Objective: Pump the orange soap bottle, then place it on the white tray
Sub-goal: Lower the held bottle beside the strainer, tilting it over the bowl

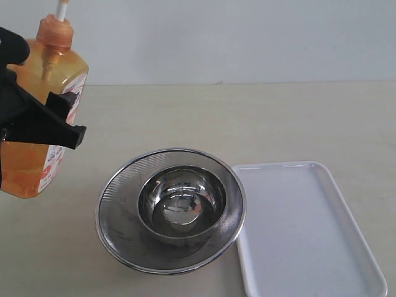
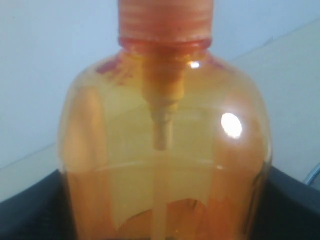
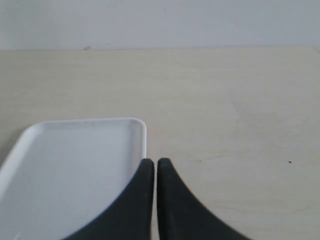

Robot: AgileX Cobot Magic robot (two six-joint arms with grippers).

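Observation:
The orange soap bottle [image 1: 37, 142] hangs tilted above the table at the far left, its white stem running out of the top of the exterior view. My left gripper [image 1: 46, 120] is shut around its middle. In the left wrist view the orange soap bottle [image 2: 165, 165] fills the picture, with black fingers [image 2: 30, 210] at both lower corners. The white tray [image 1: 303, 229] lies at the front right, with nothing on it. My right gripper [image 3: 151, 162] is shut and holds nothing, its tips in front of the right edge of the white tray [image 3: 65, 170]. It does not show in the exterior view.
A round steel mesh strainer [image 1: 117, 216] with a steel bowl [image 1: 182, 204] inside sits at the front middle, touching the tray's left rim. Bare beige table [image 1: 247, 117] stretches behind them to a pale wall.

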